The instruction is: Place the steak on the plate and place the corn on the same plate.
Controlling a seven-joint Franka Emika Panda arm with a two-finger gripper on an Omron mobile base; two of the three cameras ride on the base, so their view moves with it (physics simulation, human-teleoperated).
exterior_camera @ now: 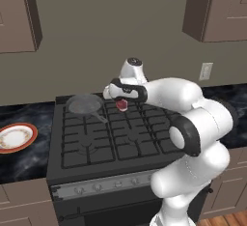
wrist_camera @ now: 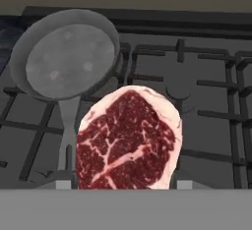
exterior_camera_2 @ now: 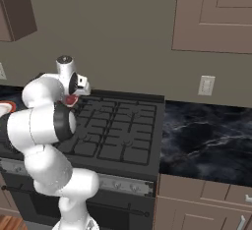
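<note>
In the hand view the steak [wrist_camera: 129, 140] is the nearest thing I see: it stands right at the bottom of the picture where the finger tips are, its red marbled face turned to the camera, so I judge that the gripper [exterior_camera: 122, 105] is clenched on it. In the left base view I see the same red piece hanging just under the hand, lifted off the grates of the stove [exterior_camera: 113, 138] and not touching them. In the right base view a bit of the steak [exterior_camera_2: 71, 100] shows beside the wrist, partly hidden by the arm. Just behind the steak, a little to the left, the dark frying pan [wrist_camera: 66, 52] rests on the rear left burner, with its handle pointing toward the gripper; the steak is near the handle's end but apart from it. Farther to the left, on the black marble counter [exterior_camera: 19, 160] beside the stove, lies the plate [exterior_camera: 15, 137] with the orange-red rim, well apart from the gripper and the steak.
</note>
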